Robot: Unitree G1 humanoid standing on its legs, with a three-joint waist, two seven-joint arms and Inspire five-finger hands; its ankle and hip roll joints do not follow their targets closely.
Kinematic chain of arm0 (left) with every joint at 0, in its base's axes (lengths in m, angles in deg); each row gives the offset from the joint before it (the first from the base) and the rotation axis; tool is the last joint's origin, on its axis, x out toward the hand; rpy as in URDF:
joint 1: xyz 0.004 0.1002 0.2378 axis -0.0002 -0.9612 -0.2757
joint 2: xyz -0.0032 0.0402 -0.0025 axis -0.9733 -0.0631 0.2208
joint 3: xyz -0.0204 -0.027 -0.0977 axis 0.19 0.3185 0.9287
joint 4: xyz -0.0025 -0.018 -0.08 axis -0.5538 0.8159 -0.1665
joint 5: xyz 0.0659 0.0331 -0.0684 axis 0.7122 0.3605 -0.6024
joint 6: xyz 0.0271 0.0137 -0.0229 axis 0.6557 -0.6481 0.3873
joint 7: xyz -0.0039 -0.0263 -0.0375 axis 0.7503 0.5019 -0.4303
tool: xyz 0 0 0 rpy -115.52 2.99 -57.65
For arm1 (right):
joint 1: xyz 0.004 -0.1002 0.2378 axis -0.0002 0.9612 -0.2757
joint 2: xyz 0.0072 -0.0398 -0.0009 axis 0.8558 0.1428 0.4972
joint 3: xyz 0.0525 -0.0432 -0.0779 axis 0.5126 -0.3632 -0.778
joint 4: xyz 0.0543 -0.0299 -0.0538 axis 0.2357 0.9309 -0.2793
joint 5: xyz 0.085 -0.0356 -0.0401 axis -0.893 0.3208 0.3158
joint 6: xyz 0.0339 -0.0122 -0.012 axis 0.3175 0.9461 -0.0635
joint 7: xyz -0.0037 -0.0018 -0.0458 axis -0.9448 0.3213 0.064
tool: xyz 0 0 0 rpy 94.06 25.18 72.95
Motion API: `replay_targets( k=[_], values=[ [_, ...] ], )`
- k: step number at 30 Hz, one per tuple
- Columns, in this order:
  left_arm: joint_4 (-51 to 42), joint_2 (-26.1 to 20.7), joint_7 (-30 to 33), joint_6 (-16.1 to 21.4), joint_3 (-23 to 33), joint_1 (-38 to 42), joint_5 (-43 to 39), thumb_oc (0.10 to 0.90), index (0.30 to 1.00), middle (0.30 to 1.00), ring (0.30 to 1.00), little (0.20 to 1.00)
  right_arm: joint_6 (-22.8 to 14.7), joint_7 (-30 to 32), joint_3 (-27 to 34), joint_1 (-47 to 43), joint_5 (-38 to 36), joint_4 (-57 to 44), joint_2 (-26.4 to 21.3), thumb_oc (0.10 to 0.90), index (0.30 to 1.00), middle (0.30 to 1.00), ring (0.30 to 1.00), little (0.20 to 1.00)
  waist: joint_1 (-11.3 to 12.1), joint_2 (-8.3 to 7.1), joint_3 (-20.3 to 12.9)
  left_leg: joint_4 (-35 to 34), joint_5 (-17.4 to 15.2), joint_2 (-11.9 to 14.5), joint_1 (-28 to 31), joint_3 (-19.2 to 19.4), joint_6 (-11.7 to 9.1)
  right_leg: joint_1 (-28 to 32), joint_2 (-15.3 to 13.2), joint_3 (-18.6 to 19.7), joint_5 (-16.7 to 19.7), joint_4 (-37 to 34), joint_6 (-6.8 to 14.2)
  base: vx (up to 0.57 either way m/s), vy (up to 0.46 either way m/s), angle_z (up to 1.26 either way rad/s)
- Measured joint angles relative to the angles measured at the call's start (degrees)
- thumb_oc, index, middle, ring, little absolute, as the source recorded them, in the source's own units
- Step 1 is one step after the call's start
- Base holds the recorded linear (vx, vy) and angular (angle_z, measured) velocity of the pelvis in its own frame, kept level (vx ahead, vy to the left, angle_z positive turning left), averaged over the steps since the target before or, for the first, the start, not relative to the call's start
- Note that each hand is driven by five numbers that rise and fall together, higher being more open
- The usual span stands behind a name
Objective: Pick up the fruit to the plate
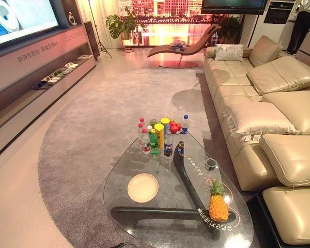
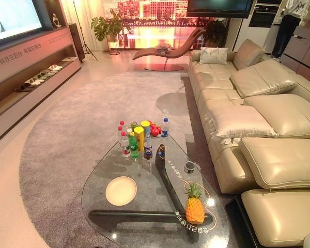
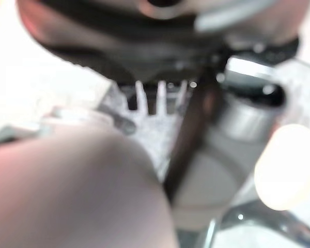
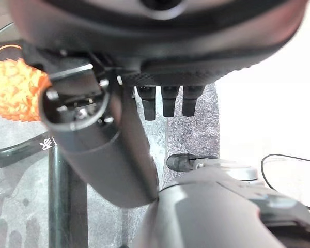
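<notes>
The pineapple (image 1: 218, 202) stands upright on the near right part of the glass counter (image 1: 144, 161), over a ring of orange print, its green crown pointing up. The plate (image 1: 142, 187), round and pale, lies flat on the glass toward the near left, well apart from the pineapple, and nothing lies on it. Between the two, under the glass, runs the counter's dark curved base (image 1: 188, 183).

At the far end of the counter stands a tight cluster of bottles (image 1: 154, 142) with red, green and blue caps, a yellow can (image 1: 159, 134) among them and some red fruit (image 1: 174, 127) just behind. A small dark cup (image 1: 211, 164) sits alone near the right edge, between the cluster and the pineapple.

In the right wrist view the right hand (image 4: 165, 98) hangs with its dark fingers straight and relaxed, holding nothing; the pineapple shows as an orange shape (image 4: 15, 90) off to its side, apart from the fingers. In the left wrist view the left hand (image 3: 157, 95) is blurred, its fingers appear straight and nothing is in them.

The counter rests on a grey round rug (image 1: 93, 129). A cream leather sofa (image 1: 268, 108) runs along the right, and a person (image 1: 302, 23) stands in the far right corner.
</notes>
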Motion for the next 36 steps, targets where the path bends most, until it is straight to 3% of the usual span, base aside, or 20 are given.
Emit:
replay_targets(
  k=[36],
  values=[
    [-0.02,0.02,-1.23,0.01,0.11,0.15,-0.23,0.8,0.9,0.9,0.9,0.9,0.01,0.37,0.0,-0.25,0.41,-0.07,-0.16,0.8,0.9,0.9,0.9,0.9,-0.04,0.16,0.82,0.02,0.14,-0.01,-0.7,0.01,-0.21,-0.68,0.0,0.01,-0.06,0.0,0.12,0.0,0.0,0.0]
  ],
)
